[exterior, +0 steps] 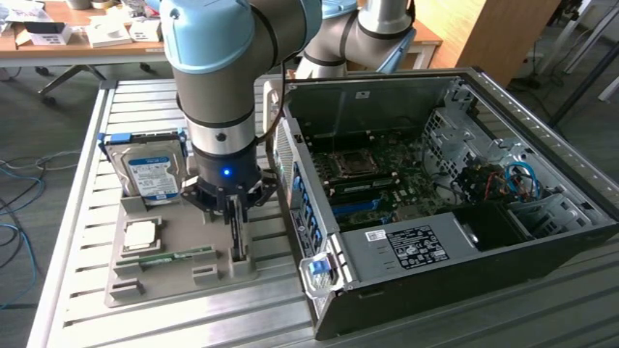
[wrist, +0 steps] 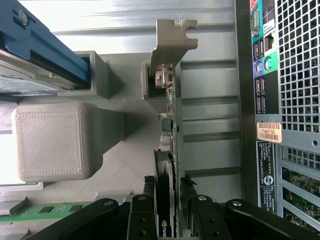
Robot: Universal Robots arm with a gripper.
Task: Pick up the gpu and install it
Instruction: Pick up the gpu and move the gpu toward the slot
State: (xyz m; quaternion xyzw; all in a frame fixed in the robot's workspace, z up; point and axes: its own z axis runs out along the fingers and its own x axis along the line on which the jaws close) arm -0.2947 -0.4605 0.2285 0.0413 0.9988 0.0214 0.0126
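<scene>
- Desk point(exterior: 68, 239): slatted metal top carrying the case and the tray, side by side.
- Case point(exterior: 512, 109): side panel off, interior open upward. It holds the board point(exterior: 387, 174), a labelled power supply point(exterior: 416, 243) and a cable bundle point(exterior: 508, 181). The gpu is not in it.
- Arm point(exterior: 217, 87): stands upright over the tray's case-side edge, wrist pointing straight down.
- Tray point(exterior: 164, 283): grey moulded fixture with a pocket for each part. It holds the drive point(exterior: 150, 174) upright at the far end, a silver chip point(exterior: 140, 235) lying flat and a green memory stick point(exterior: 174, 255) in its groove.
- Gpu point(wrist: 167, 125): stands on edge in the tray slot nearest the case, bracket point(wrist: 172, 40) at the end away from the wrist. It is seated, not lifted.
- Jaws: part closed, one pad on each face of the gpu near one end. I judge this a grip on the card.
- Step in hand, as judged: pick-up, grasp made, card not yet clear of the tray; installation not begun.
- Requirement, as judged: a lift must run straight up out of the slot without twisting. The case's rear panel stands just beside the card, so sideways room is small.
</scene>
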